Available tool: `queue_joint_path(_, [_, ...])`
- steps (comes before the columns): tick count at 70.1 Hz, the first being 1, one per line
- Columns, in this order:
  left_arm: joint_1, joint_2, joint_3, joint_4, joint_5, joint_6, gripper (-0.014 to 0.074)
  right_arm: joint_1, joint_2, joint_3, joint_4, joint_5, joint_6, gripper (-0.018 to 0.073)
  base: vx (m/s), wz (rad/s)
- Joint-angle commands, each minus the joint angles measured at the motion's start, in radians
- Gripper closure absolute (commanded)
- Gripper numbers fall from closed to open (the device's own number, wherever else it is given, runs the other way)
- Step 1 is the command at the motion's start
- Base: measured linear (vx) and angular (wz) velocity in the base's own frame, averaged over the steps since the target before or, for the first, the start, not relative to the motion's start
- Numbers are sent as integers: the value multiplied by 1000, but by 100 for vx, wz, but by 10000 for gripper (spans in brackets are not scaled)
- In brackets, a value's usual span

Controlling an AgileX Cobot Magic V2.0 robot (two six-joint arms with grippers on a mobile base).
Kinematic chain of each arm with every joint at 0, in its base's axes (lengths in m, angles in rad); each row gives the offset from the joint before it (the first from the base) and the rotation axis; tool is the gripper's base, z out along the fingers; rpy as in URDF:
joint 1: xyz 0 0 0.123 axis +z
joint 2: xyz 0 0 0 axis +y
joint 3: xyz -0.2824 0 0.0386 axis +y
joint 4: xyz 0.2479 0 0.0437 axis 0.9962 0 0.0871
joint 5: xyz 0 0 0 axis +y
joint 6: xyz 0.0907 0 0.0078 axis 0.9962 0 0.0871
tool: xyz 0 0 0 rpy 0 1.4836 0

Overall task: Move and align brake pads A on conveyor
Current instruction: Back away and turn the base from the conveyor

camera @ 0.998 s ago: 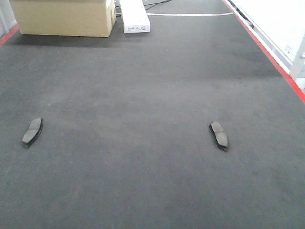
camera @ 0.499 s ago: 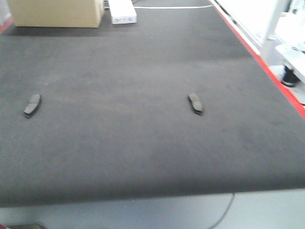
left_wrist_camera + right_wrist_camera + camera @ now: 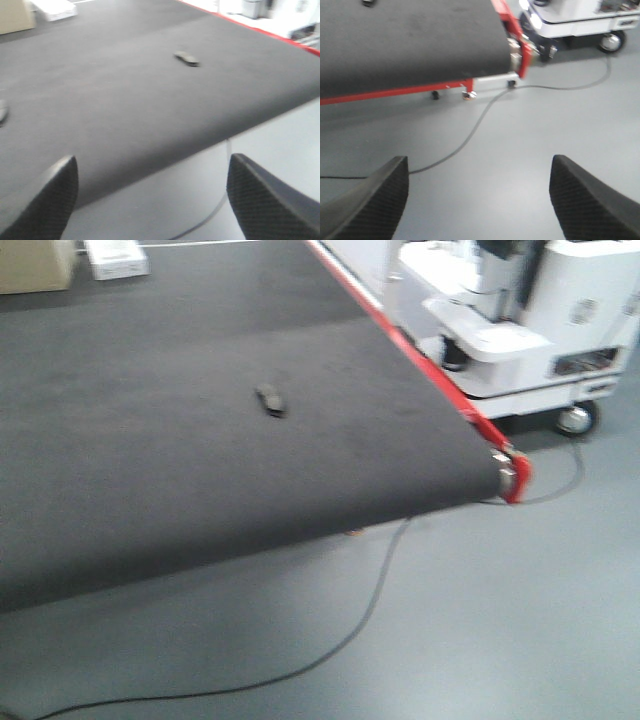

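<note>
The conveyor [image 3: 150, 470] is a wide dark grey belt with a red strip along its right edge. One brake pad A [image 3: 270, 400] lies on it, small and blurred. The left wrist view shows that same pad [image 3: 187, 58] far ahead and a second pad [image 3: 1, 111] cut by the left border. My left gripper [image 3: 152, 167] hangs open and empty over the belt's near edge and the floor. Over bare floor beside the conveyor's end [image 3: 420, 45], my right gripper [image 3: 479, 165] is open and empty. A dark pad [image 3: 368, 2] shows at that view's top edge.
A white wheeled machine [image 3: 520, 330] stands to the right of the belt. A thin cable [image 3: 370, 610] runs across the grey floor. A cardboard box [image 3: 35, 265] and a white box [image 3: 118, 258] sit at the belt's far end. The belt's end roller [image 3: 503, 472] sticks out.
The front view has backed away and swung right. The left pad has left it, the right pad has shrunk and shifted up-left, and the belt's end, floor and white machine have come in.
</note>
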State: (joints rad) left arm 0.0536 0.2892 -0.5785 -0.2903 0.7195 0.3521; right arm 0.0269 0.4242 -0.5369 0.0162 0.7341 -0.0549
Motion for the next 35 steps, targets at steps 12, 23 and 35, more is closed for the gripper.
queue_joint_path(12, [-4,11,-24,-19,-72,0,11,-7,7,-26,-8,-60,-8,-6,-30,-46])
queue_joint_path(23, [-4,11,-24,-19,-72,0,11,-7,7,-26,-8,-60,-8,-6,-31,-47])
queue_joint_path(35, [-4,11,-24,-19,-72,0,11,-7,7,-26,-8,-60,-8,-6,-32,-50])
